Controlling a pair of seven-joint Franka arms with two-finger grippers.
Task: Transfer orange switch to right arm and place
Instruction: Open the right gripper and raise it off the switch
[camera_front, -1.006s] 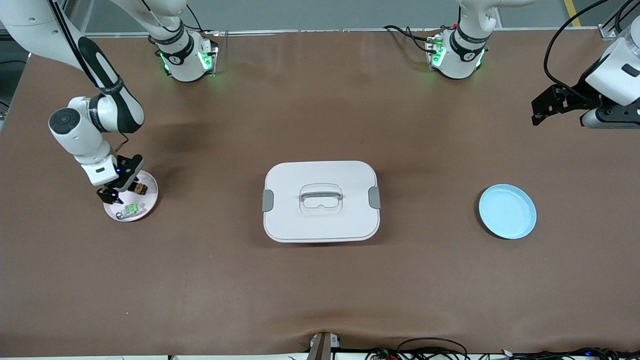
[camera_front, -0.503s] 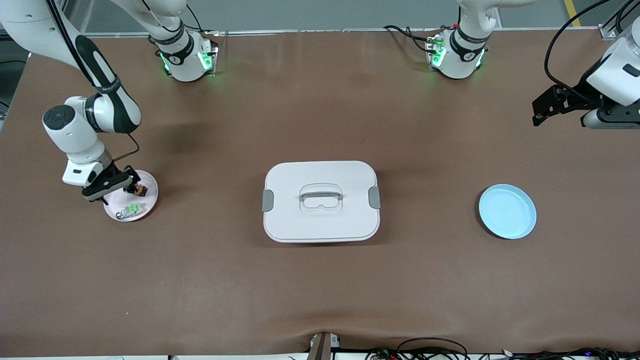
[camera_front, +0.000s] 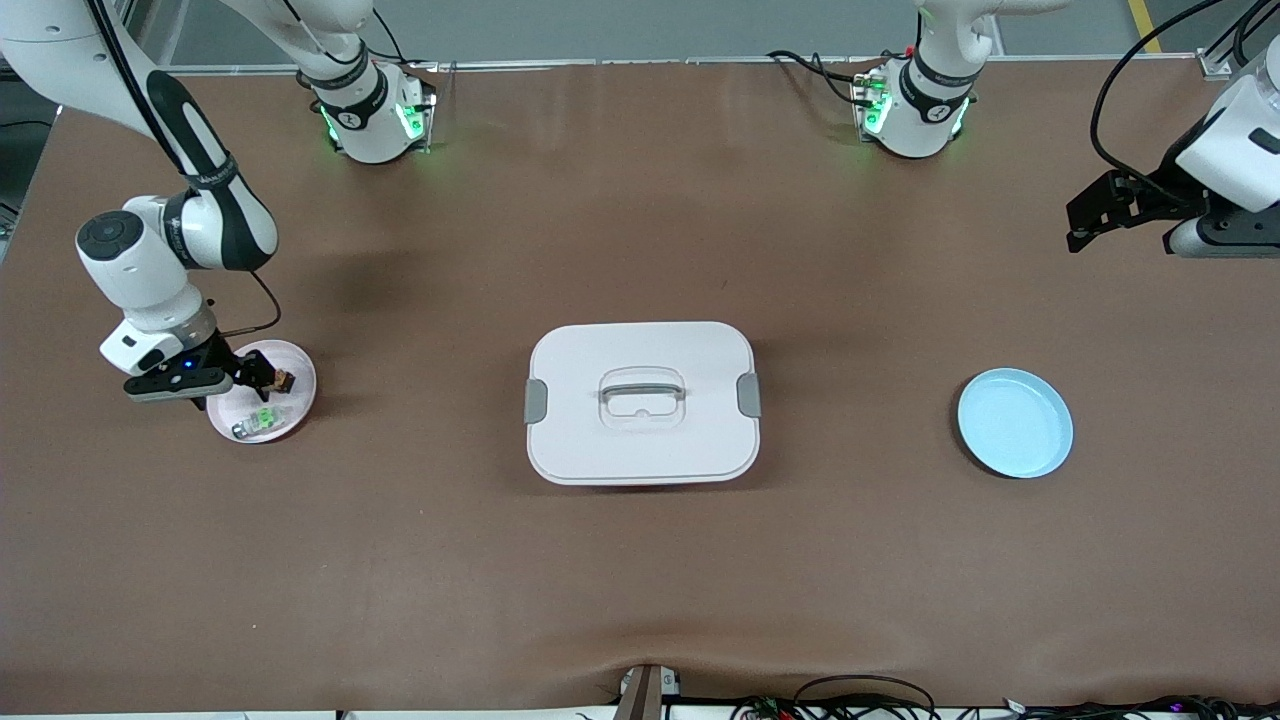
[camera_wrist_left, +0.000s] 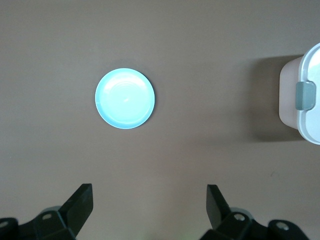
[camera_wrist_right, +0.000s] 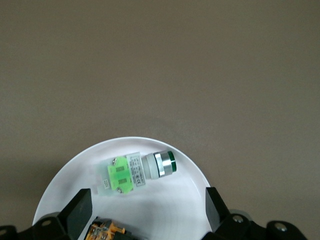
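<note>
We see the right gripper (camera_front: 262, 376), jaws released, at the orange switch (camera_front: 282, 380) on the white plate (camera_front: 297, 400); the left gripper (camera_front: 1085, 215) waits, jaws released.

Two arms, each with one gripper: the right gripper (camera_front: 262, 375) and the left gripper (camera_front: 1078, 228). Two plates: one pink plate (camera_front: 300, 395) at 9 o'clock, one blue plate (camera_front: 1015, 423) at 3 o'clock. Two switches: one orange switch (camera_front: 283, 380), one green switch (camera_front: 262, 418). One white box (camera_front: 641, 402) in the middle

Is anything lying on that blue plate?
No, the blue plate shows only its bare surface in the left wrist view.
</note>
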